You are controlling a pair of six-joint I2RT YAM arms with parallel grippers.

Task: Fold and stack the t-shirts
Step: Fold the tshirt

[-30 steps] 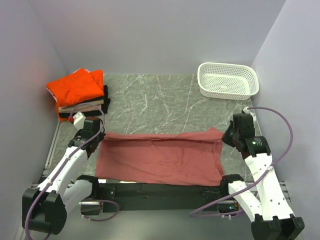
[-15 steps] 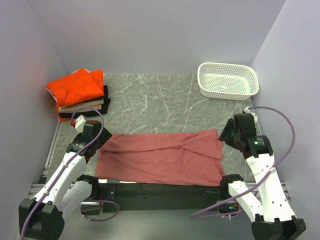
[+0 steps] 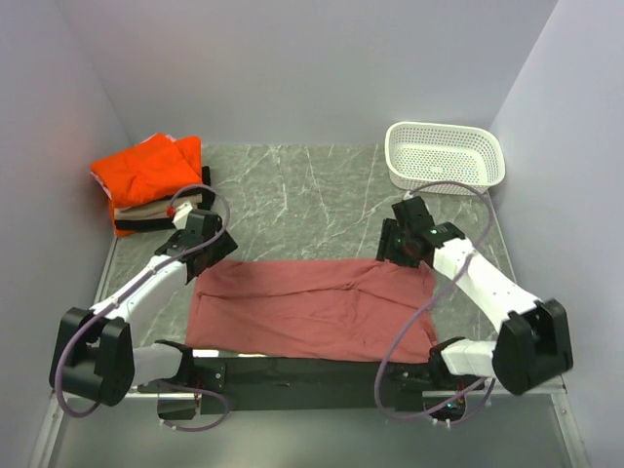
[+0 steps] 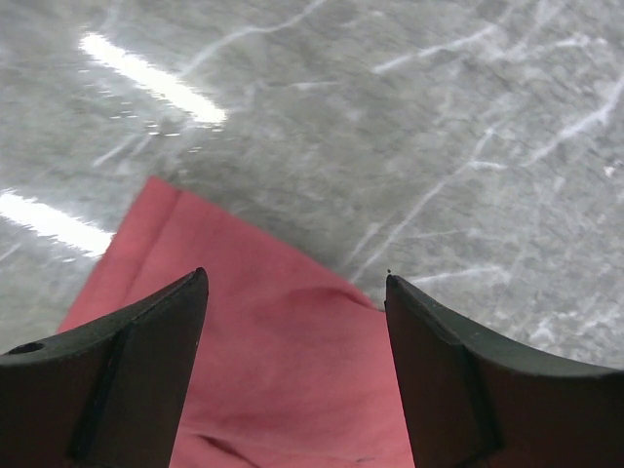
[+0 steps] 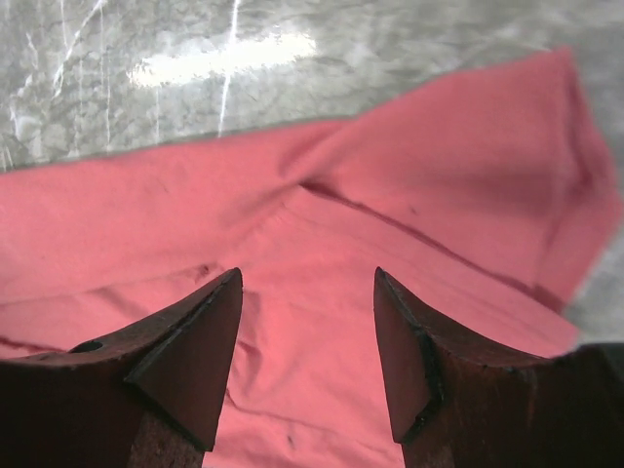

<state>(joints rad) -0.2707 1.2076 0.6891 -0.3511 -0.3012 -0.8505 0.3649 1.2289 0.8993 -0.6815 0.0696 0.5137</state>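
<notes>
Salmon shirt (image 3: 312, 310) lies spread flat at the 6 o'clock side of the marble table (image 3: 292, 195), long axis 9-to-3, with a few creases and a fold ridge near its 1 o'clock corner. Left gripper (image 3: 207, 252) is over the shirt's 10 o'clock corner; in the left wrist view its fingers (image 4: 156, 331) are spread wide with nothing between them, only cloth and bare table below. Right gripper (image 3: 398, 255) is over the 1 o'clock corner, fingers (image 5: 195, 341) likewise apart, nothing gripped, wrinkled cloth underneath. Neither set of tips touches the cloth. Folded stack at 10 o'clock: orange shirt (image 3: 146, 171) on top, beige (image 3: 161, 205) under it, then black (image 3: 125, 226), orange at the bottom. White basket (image 3: 446, 156) at 1 o'clock, well apart from the shirts.
</notes>
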